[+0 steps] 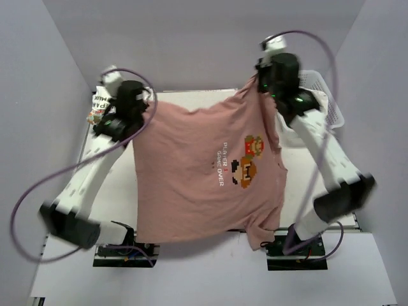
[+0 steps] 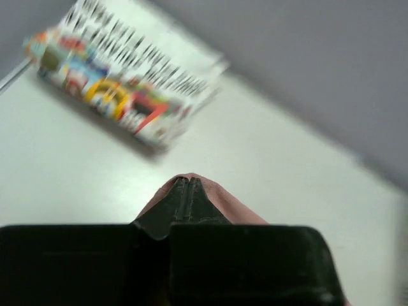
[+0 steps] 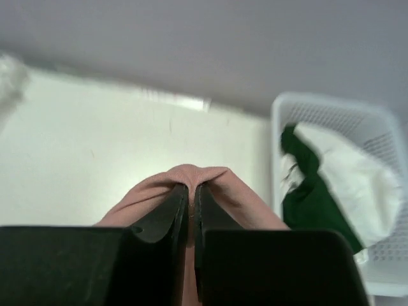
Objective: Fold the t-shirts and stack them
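A dusty-pink short-sleeved cotton t-shirt [image 1: 204, 178] hangs spread above the white counter [image 1: 210, 284]. The left gripper [image 2: 185, 183] is clenched on the shirt's far left corner, and the right gripper [image 3: 189, 189] pinches its far right one. Left of the pink shirt lies a white shirt with dark lettering and cartoon graphics [image 2: 121, 83]. Right of it stands a white plastic basket [image 3: 331, 105] holding green and white cloth [image 3: 312, 197].

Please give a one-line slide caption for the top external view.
The left gripper and right gripper hold the pink t-shirt spread above the table; the white shirt lies folded at far left.
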Robot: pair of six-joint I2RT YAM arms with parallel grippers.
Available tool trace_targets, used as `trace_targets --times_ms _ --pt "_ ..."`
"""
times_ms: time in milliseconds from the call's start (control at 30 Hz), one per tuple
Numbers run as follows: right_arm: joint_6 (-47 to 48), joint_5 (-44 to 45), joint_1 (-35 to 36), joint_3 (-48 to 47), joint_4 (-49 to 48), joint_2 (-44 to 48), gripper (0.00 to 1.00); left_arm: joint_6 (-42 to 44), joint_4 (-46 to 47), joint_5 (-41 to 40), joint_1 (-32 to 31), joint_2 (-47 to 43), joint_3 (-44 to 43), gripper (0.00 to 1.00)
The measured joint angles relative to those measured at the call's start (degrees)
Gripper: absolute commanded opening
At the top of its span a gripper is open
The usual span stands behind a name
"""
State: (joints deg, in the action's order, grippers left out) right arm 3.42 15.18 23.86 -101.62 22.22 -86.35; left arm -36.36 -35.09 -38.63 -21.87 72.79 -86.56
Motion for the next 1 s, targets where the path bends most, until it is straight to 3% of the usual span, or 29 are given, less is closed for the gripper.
trace_targets --times_ms 33,100,167,200,267,300,333,467,567,733,833,1000 --pt "0.0 -0.7 -0.2 0.7 -0.3 -4.0 0.00 0.1 0.8 -0.2 1.1 4.1 2.3 0.00" --pt "0.1 -2.2 -0.5 1.3 -0.1 -12.4 0.33 0.2 1.0 -0.1 3.6 12.9 4.9 0.05" --pt "-0.2 -3.7 -0.9 0.1 1.1 -20.5 0.70 0.3 -0.2 0.7 6.6 22.2 3.6 0.28" --pt "-0.1 -4.2 -1.0 -2.8 3.3 -25.2 0.90 0.2 -1.8 1.2 8.0 27.1 1.3 0.45" --pt "-0.8 -4.9 -1.3 -9.3 5.5 -33.6 0.90 0.9 -4.3 2.5 9.9 36.2 -5.6 0.53" --pt "-1.0 -5.1 -1.3 -11.5 6.2 -36.6 0.90 1.4 -4.6 3.3 10.7 39.1 -8.3 0.83" --pt "-1.3 -5.4 -1.3 -12.0 6.3 -38.0 0.90 2.4 -4.5 4.2 11.1 40.6 -10.0 1.00" --pt "-3.1 -7.0 -1.4 -5.7 4.3 -34.3 0.90 6.1 0.0 10.9 10.9 36.6 -8.1 1.00" --pt "-4.7 -7.7 -1.3 3.1 2.9 -26.1 0.90 8.5 5.9 16.8 9.9 25.9 -0.7 1.00" --pt "-7.6 -6.6 -1.4 9.5 1.4 -18.6 0.90 9.7 12.7 24.6 9.0 13.4 7.6 1.00" --pt "-9.7 -4.3 -1.3 12.7 0.6 -18.4 0.90 9.6 14.4 27.7 9.0 12.5 11.8 1.00" --pt "-12.3 -2.9 -1.4 21.7 0.5 -18.9 0.90 9.0 14.3 32.1 9.0 18.3 19.2 1.00"
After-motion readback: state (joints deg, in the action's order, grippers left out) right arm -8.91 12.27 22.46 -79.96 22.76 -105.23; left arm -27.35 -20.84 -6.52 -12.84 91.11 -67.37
